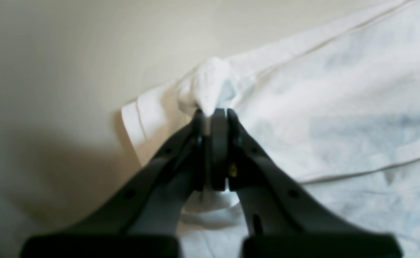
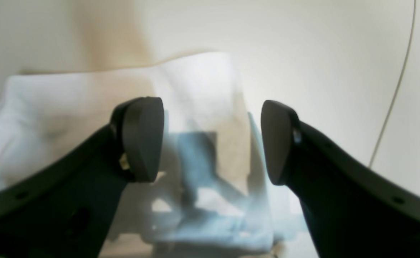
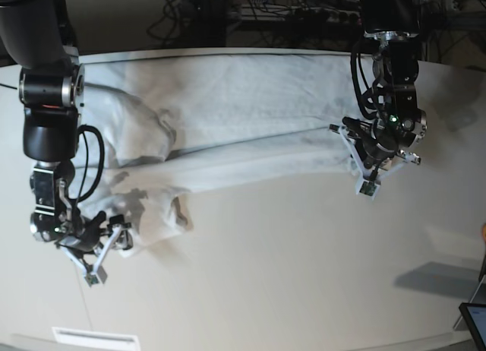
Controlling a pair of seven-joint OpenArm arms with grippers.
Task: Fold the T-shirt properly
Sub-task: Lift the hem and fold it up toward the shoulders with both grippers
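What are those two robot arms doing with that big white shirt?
They are folding a white T-shirt spread out on a pale table. The left pincer is shut tight on a bunched bit of the shirt's edge. The right pincer is open, holding nothing, with a crumpled end of the shirt lying just beyond it. The shirt is only partly folded, a long band with wrinkles at one end.

One T-shirt [image 3: 228, 115], one table [image 3: 304, 275], two robot arms.
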